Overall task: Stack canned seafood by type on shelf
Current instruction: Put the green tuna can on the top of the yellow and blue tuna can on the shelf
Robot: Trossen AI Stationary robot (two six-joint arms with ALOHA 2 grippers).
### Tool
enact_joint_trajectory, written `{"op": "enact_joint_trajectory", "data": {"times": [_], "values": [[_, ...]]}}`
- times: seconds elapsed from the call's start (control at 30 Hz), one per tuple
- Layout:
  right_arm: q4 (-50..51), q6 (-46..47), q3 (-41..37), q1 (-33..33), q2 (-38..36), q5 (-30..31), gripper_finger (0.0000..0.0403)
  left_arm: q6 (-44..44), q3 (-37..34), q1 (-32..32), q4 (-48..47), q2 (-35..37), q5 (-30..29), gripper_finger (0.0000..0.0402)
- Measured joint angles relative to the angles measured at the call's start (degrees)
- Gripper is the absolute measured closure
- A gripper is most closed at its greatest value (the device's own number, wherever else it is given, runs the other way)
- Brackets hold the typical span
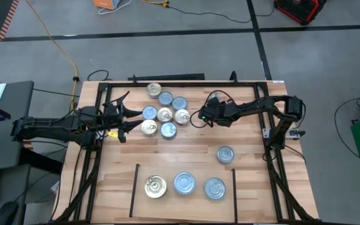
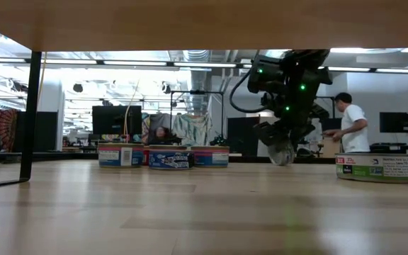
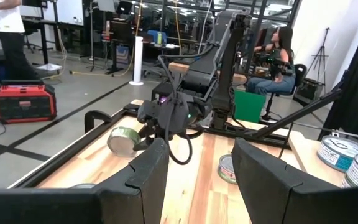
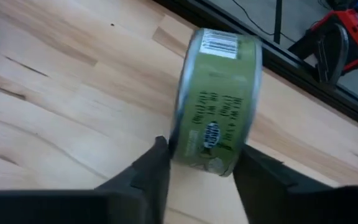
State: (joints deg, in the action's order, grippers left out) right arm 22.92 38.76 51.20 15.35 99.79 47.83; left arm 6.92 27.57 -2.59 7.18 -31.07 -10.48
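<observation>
The right claw [image 1: 198, 117] hung just above the counter [image 1: 186, 153], pinching one green-sided tin [image 4: 215, 102] on edge between its fingers, its flat faces against the pads. In the low view that tin [image 2: 282, 152] sat under the claw, tilted and close over the wood. Just beside this claw, on the side toward the left arm, lay a cluster of eight tins [image 1: 165, 115]: four with gold-coloured tops and four with silver ones, packed close together. One more silver-topped tin [image 1: 225, 154] lay alone, near the right claw on the shelf side.

The shelf [image 1: 183, 199], well apart from both claws, carried three tins in a row: one gold-topped tin [image 1: 155, 187] and two silver-topped tins [image 1: 184, 184], [image 1: 214, 188], each standing single, none stacked.

The left claw [image 1: 126, 114] hovered at the cluster's other edge, its fingers [image 3: 263, 177] spread apart and holding nothing.

In the room beyond, a person in a white shirt [image 2: 350, 122] stood.
</observation>
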Motion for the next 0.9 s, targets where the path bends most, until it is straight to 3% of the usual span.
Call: {"op": "enact_joint_trajectory", "data": {"times": [0.3,0.37,0.43,0.53,0.7,0.8,0.9], "values": [[0.7,-2.3,0.0,-0.2,0.0,-1.3,0.0372,0.3,0.0,0.0,0.0,0.0,0.1,0.0233],[0.7,-2.7,0.0,-0.6,0.0,-1.4,0.0389,0.4,0.0,0.0,0.0,0.0,0.4,0.0233],[1.0,-3.8,0.0,-1.3,-0.5,-1.3,0.0384,0.4,0.0,0.0,0.0,0.0,1.3,0.0233],[4.0,-4.4,0.0,-2.8,-2.3,-0.9,0.0346,0.4,0.0,0.0,0.0,0.0,1.3,0.0233],[15.0,2.1,-0.9,-3.9,-7.4,1.5,0.0284,0.5,0.0,0.0,0.0,0.0,1.3,0.0233],[14.5,8.0,-6.1,-5.2,-12.6,6.1,0.0266,0.8,0.0,0.0,0.0,0.0,1.6,0.0233],[9.2,10.1,-13.1,-5.4,-18.2,6.1,0.0265,0.8,0.0,0.0,0.0,0.0,1.6,0.0233]]}}
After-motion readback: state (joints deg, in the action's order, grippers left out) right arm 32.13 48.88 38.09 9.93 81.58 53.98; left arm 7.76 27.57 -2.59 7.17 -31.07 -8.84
